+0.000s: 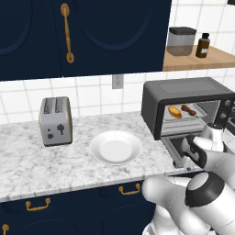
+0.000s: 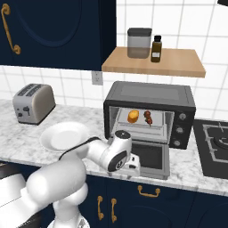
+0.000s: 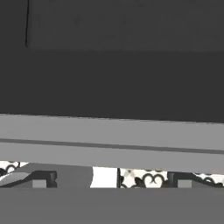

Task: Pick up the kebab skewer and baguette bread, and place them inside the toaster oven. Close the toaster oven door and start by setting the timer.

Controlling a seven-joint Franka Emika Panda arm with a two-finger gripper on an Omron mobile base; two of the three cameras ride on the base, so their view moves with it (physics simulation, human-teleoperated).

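The toaster oven (image 1: 183, 89) (image 2: 151, 93) stands on the counter with the toaster oven door (image 1: 176, 144) (image 2: 151, 156) dropped flat toward me. On its rack lie the golden baguette bread (image 1: 175, 111) (image 2: 132, 116) and, just to its right, the dark kebab skewer (image 1: 188, 110) (image 2: 148, 116). My gripper (image 1: 186, 152) (image 2: 132, 167) (image 3: 113, 179) is at the door's front left edge, open, with nothing between its fingers. In the hand view the door's grey bar handle (image 3: 112, 142) runs across close ahead, just above the two fingertips (image 3: 41, 179).
A white plate (image 1: 115, 147) (image 2: 62, 136) sits left of the oven, and a silver toaster (image 1: 55, 120) (image 2: 32, 102) further left. A stove top (image 2: 216, 142) lies right of the oven. A wooden shelf (image 2: 178, 64) with a jar and a bottle hangs above.
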